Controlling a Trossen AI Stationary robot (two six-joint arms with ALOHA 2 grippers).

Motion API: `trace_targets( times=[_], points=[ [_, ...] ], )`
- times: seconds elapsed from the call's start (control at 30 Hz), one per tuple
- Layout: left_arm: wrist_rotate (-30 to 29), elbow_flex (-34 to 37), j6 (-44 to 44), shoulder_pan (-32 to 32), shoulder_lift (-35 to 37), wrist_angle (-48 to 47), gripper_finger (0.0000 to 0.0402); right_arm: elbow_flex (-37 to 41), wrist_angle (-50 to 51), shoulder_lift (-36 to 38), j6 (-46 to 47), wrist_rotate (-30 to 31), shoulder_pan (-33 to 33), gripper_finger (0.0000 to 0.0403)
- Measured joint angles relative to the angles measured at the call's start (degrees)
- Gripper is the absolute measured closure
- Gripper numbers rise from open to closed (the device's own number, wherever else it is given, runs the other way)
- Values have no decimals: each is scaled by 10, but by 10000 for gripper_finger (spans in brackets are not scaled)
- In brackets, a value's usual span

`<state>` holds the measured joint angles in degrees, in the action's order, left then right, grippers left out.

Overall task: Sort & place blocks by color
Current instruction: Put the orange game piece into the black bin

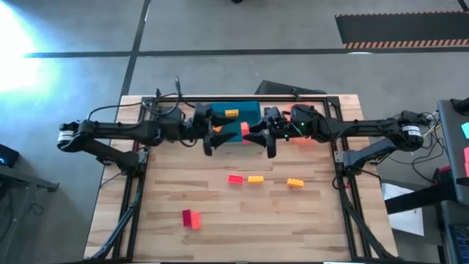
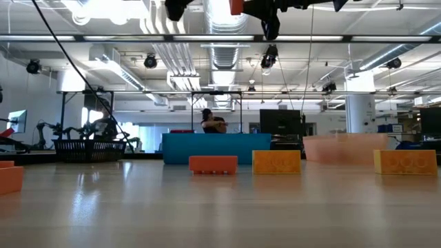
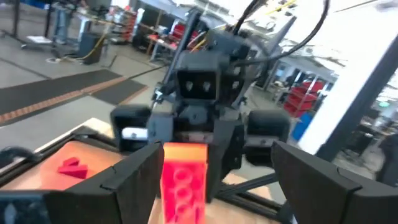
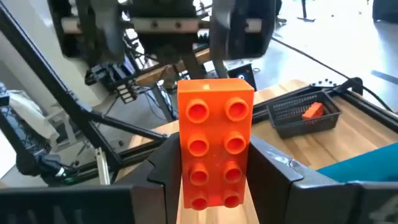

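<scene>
My right gripper (image 1: pixel 255 132) is shut on a red studded block (image 4: pixel 215 149) high above the far middle of the table. My left gripper (image 1: pixel 218 135) faces it, open, its fingertips still short of that block (image 3: pixel 183 180), just to its left. Below them a blue tray (image 1: pixel 249 111) holds a yellow block (image 1: pixel 231 113). A red block (image 1: pixel 235 178), a yellow block (image 1: pixel 256 178) and another yellow block (image 1: pixel 294 182) lie mid-table. A red and pink pair (image 1: pixel 191 218) lies nearer the front. My right gripper pinches the red block by its two long sides (image 4: pixel 185 180) between its two fingers. The fingers are level, pointing toward the table's left, and lie across the block's length. The block is lifted clear of the table, its studded face toward the wrist camera.
A black basket (image 4: pixel 323 112) holds a red block (image 4: pixel 313 111). An orange tray (image 3: pixel 106 155) holds a red block (image 3: pixel 74 167). The low view shows the blue tray (image 2: pixel 217 147) and a pale orange tray (image 2: pixel 344 148) at the far side. A person shows beyond the table.
</scene>
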<state>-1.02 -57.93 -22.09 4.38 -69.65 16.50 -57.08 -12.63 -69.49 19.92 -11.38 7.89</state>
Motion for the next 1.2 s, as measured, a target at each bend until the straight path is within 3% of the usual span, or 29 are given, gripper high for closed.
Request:
trace_targets(
  times=[0.53,0.7,0.87,0.97,1.03,1.2],
  points=[
    [-11,-2,-16,0,-116,146,130,0,0,0,-2,-6,-1,276],
    [-11,-2,-16,0,-119,145,185,0,0,0,-2,-6,-1,276],
    [-11,-1,-14,0,-119,142,274,0,4,0,-2,-7,-1,276],
    [-11,0,-14,0,-119,134,277,0,7,0,-1,-7,-1,276],
    [-11,0,-14,0,-119,133,277,0,7,0,-2,-6,-1,264],
    [-12,1,-19,0,-119,128,277,0,6,0,-4,15,-1,186]
  ],
)
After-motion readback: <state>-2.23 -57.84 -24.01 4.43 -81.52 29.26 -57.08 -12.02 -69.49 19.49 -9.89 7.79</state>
